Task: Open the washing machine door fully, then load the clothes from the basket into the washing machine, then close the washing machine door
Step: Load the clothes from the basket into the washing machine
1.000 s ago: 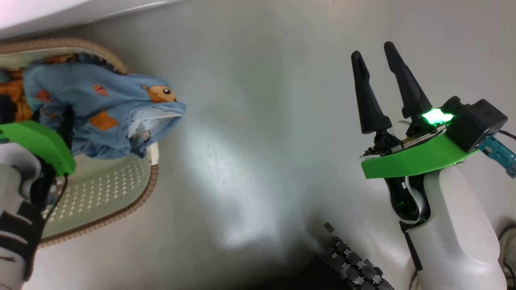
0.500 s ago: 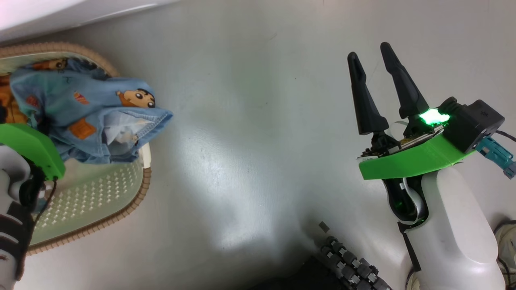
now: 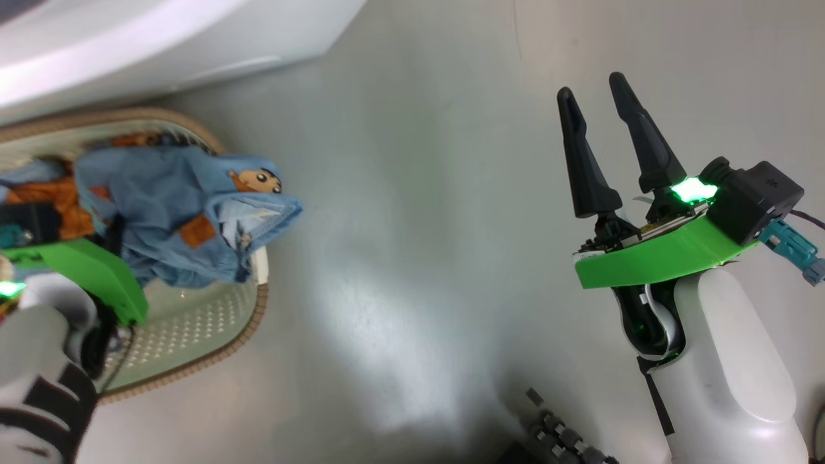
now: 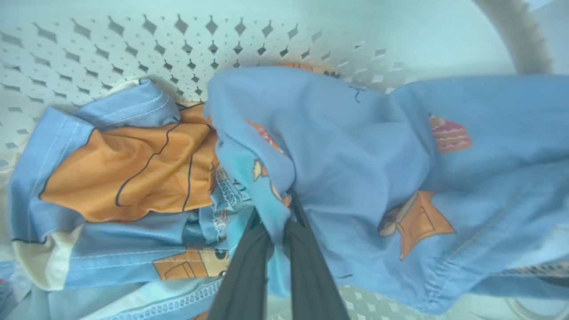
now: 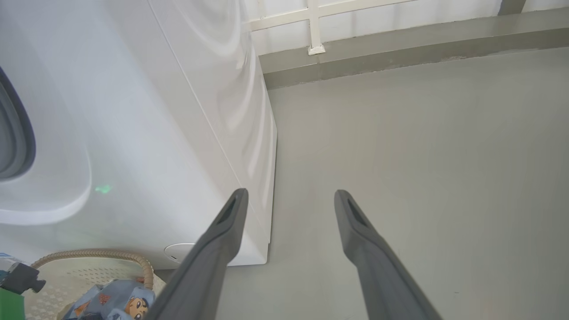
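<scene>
The left gripper (image 4: 284, 211) pinches a fold of the blue clothes (image 4: 346, 142) above the basket (image 3: 252, 316), while the right gripper (image 3: 592, 87), fingers spread, hangs over the floor (image 3: 419, 193) beside the washing machine (image 5: 155, 133).

Fingertips of the left hand (image 4: 276, 222) lie buried in the clothes (image 4: 346, 146) (wrist view); at nine o'clock the head view's edge crops the basket (image 3: 193, 322).

Bright w/ floor (image 3: 387, 335) glare, slight blur.

Laundry area, washing machine (image 5: 133, 133), basket (image 3: 193, 328)
</scene>
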Controlling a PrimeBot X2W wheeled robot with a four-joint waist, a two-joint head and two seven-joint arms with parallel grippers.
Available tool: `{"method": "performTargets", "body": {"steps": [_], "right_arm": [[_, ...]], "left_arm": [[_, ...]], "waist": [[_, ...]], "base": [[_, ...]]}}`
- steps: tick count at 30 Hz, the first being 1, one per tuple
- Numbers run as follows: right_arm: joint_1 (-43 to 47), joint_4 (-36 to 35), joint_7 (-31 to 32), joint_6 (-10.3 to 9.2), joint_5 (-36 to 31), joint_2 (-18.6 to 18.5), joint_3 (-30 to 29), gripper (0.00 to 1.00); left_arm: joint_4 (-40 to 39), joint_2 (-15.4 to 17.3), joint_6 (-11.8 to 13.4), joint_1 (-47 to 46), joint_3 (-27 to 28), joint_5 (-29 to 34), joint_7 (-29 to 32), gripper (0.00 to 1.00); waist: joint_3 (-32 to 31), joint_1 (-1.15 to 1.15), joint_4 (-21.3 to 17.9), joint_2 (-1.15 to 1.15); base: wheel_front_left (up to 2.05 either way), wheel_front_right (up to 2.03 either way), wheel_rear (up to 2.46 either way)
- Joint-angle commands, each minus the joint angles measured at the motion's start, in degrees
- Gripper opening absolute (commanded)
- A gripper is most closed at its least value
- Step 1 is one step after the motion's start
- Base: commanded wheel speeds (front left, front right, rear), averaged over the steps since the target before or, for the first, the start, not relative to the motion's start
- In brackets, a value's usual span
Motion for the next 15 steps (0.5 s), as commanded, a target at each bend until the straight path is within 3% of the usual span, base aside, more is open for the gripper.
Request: {"method": "performTargets", "body": {"steps": [1,9,15], "right_arm": [[2.2,-0.8,-0.3,0.09,-0.3,-0.4,0.9,1.0],[3.6,0.8,-0.3,0.09,0.2,-1.8,1.1,1.0],[5.6,2.0,-0.3,0.09,0.8,-3.1,1.2,1.0]], "left_arm": [[-1.5,1.6,-0.1,2.8,0.1,-0.6,-1.5,0.0],[-6.4,1.7,-0.1,8.6,-3.2,-2.8,-5.9,0.0],[-10.9,1.8,-0.1,11.6,-1.9,-3.0,-6.8,0.0]], "waist": [[-4.5,0.0,2.1,0.0],[-13.4,0.0,5.5,0.0],[-19.7,0.0,8.2,0.0]], "base": [[0.0,0.0,0.0],[0.0,0.0,0.0],[0.0,0.0,0.0]]}}
